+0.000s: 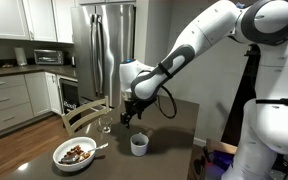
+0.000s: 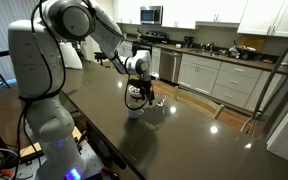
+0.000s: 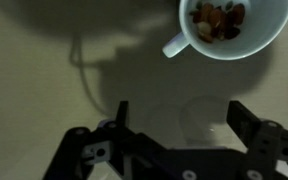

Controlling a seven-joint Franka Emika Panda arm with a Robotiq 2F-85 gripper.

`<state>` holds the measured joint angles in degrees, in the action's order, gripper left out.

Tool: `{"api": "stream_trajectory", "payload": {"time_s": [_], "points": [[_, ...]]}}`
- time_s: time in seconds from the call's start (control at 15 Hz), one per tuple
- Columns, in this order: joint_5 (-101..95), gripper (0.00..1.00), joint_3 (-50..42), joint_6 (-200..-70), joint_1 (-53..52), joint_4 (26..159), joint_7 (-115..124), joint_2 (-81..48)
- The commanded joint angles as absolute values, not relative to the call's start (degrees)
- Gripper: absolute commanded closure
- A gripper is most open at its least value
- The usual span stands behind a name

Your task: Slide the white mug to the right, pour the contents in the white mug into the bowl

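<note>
— Brown, glossy tabletop (image 1: 174,125), in a kitchen?
— Yes, with white cabinets (image 1: 9,15) and a stainless steel fridge (image 1: 102,45) behind.
— The black two-fingered gripper (image 1: 130,118)?
— Jaws spread wide and empty. It hovers beside the small white ceramic mug (image 1: 139,144) without touching it. The wide white bowl of brown pieces (image 1: 74,163) sits near the mug.
</note>
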<state>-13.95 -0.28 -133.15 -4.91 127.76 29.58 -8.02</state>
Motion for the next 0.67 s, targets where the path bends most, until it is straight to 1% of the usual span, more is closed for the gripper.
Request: {"api": "stream_trajectory", "payload": {"time_s": [0.0, 0.27, 0.6], "points": [[-14.5, 0.00, -2.1, -131.6, -4.8, 125.5, 39.3, -10.1], [-12.2, 0.00, -3.9, -129.2, -4.2, 124.8, 47.2, -11.6], [5.7, 0.00, -2.9, -123.6, -1.1, 124.3, 40.6, -12.0]]}}
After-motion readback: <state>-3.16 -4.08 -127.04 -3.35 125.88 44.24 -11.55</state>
